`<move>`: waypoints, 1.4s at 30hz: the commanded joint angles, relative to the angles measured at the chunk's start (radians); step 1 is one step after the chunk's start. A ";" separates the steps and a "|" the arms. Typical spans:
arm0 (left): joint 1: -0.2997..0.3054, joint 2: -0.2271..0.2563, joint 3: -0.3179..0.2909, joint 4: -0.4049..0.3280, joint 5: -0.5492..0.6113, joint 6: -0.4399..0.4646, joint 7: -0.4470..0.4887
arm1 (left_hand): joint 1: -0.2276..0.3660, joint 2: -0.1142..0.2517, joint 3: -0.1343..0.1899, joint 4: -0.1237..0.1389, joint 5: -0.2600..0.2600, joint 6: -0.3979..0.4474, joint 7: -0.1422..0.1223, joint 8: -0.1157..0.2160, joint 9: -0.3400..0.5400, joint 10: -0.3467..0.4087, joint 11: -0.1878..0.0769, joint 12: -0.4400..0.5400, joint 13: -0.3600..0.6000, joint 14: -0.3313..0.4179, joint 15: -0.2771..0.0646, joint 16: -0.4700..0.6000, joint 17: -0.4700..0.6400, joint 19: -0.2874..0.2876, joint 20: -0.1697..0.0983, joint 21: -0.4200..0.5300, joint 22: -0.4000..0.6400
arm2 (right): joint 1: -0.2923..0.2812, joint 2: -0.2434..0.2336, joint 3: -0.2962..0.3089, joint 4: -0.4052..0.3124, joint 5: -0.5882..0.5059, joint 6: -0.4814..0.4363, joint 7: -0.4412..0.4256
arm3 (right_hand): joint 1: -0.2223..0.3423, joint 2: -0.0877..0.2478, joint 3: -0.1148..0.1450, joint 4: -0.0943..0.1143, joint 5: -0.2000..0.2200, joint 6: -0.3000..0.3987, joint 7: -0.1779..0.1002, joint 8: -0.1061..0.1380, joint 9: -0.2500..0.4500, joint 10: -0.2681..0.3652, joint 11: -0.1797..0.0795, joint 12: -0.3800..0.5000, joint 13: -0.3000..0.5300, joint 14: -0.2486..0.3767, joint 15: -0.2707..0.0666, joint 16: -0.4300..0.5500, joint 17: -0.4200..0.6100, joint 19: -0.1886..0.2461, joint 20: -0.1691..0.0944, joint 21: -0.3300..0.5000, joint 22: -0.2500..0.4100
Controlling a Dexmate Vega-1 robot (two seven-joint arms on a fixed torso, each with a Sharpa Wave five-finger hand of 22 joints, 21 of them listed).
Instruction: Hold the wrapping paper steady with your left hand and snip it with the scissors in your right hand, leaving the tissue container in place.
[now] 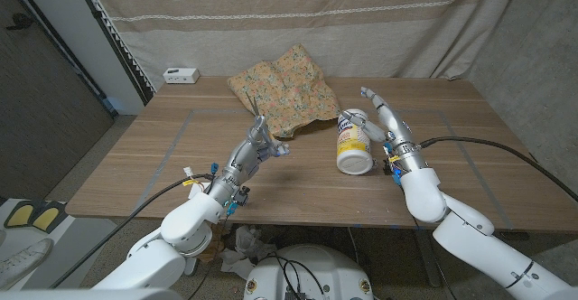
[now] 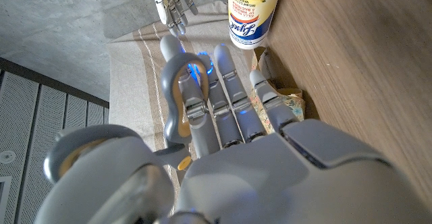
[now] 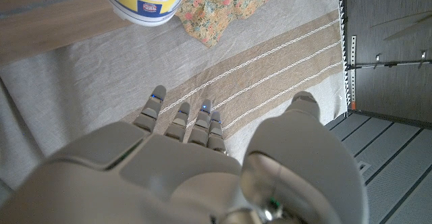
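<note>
Left hand (image 1: 260, 146) gripping scissors (image 2: 177, 96) by the handle loops, right hand (image 1: 377, 113) with fingers straight, together, holding nothing, beside tipped tissue container (image 1: 353, 141), crumpled floral paper (image 1: 284, 88) behind

a brown wooden table (image 1: 163, 169) stands before a beige striped fabric curtain (image 1: 298, 20). a small white box (image 1: 181, 75) sits at its far corner, beside a dark wall panel (image 1: 45, 92).
</note>
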 commanded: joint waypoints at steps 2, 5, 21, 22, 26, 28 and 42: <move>0.018 0.017 -0.014 -0.016 -0.006 0.005 0.000 | 0.006 0.003 -0.002 -0.008 0.002 -0.033 0.039 0.005 0.007 0.076 -0.070 0.020 0.006 0.006 -0.054 0.003 -0.002 0.004 0.000 -0.006 0.002 | 0.079 0.011 -0.114 0.055 -0.225 -0.045 -0.066 | 0.005 -0.002 -0.006 -0.002 0.006 0.007 -0.014 0.007 -0.001 -0.001 -0.012 -0.005 -0.002 -0.004 -0.009 -0.001 0.000 0.001 -0.012 -0.003 0.001; 0.024 0.017 -0.018 -0.017 -0.004 0.000 0.003 | 0.007 0.003 -0.002 -0.009 0.002 -0.031 0.040 0.003 0.004 0.076 -0.068 0.019 0.003 0.009 -0.054 0.003 -0.004 0.003 -0.001 -0.007 0.002 | 0.095 0.016 -0.130 0.064 -0.234 -0.038 -0.063 | 0.003 -0.004 -0.009 -0.002 0.008 0.010 -0.015 0.008 -0.001 0.003 -0.014 -0.003 -0.003 0.000 -0.011 0.002 -0.001 0.011 -0.021 -0.001 0.001; 0.041 0.014 -0.024 -0.022 0.003 -0.015 0.004 | 0.008 0.004 -0.002 -0.014 0.004 -0.025 0.039 0.000 0.003 0.081 -0.069 0.022 -0.001 0.014 -0.056 0.008 -0.008 0.004 -0.002 -0.006 0.005 | 0.219 0.058 -0.247 0.123 -0.312 -0.040 0.013 | 0.001 -0.007 -0.014 -0.003 0.014 0.014 -0.018 0.011 -0.001 0.005 -0.023 -0.002 -0.007 -0.010 -0.008 0.002 -0.007 0.008 -0.020 -0.010 0.001; 0.041 0.014 -0.024 -0.023 0.005 -0.014 0.005 | 0.008 0.004 -0.002 -0.014 0.004 -0.025 0.039 0.000 0.005 0.084 -0.068 0.021 -0.005 0.014 -0.055 0.009 -0.006 0.004 -0.002 -0.006 0.006 | 0.228 0.063 -0.254 0.130 -0.312 -0.038 0.020 | 0.001 -0.007 -0.014 -0.003 0.014 0.014 -0.018 0.011 -0.001 0.004 -0.023 -0.002 -0.007 -0.011 -0.008 0.003 -0.007 0.007 -0.020 -0.011 0.001; 0.044 0.014 -0.024 -0.027 0.005 -0.011 0.007 | 0.009 0.004 -0.002 -0.015 0.005 -0.023 0.038 0.000 0.006 0.084 -0.069 0.026 0.001 0.014 -0.054 0.010 -0.006 0.003 -0.002 -0.006 0.007 | 0.257 0.080 -0.280 0.161 -0.316 -0.031 0.031 | 0.001 -0.007 -0.015 -0.003 0.015 0.013 -0.019 0.011 -0.001 0.002 -0.024 -0.002 -0.008 -0.015 -0.007 0.002 -0.008 0.005 -0.020 -0.013 0.001; 0.047 0.014 -0.025 -0.030 0.007 -0.010 0.010 | 0.009 0.004 -0.002 -0.016 0.005 -0.023 0.042 -0.001 0.004 0.082 -0.070 0.025 0.001 0.015 -0.055 0.010 -0.008 0.003 -0.002 -0.006 0.008 | 0.266 0.087 -0.291 0.171 -0.322 -0.034 0.032 | 0.001 -0.007 -0.016 -0.004 0.016 0.012 -0.019 0.010 -0.001 0.002 -0.023 -0.002 -0.008 -0.016 -0.008 0.002 -0.009 0.005 -0.021 -0.014 0.001; 0.040 0.006 -0.017 -0.020 0.006 -0.016 0.002 | 0.010 0.005 -0.002 -0.017 0.006 -0.020 0.040 -0.005 0.004 0.089 -0.068 0.028 -0.003 0.015 -0.053 0.014 -0.006 0.004 -0.003 -0.006 0.009 | 0.325 0.111 -0.349 0.212 -0.375 -0.046 0.044 | 0.002 -0.007 -0.017 -0.005 0.021 0.010 -0.020 0.010 -0.001 0.001 -0.025 -0.002 -0.010 -0.030 -0.009 0.000 -0.012 0.001 -0.021 -0.020 0.001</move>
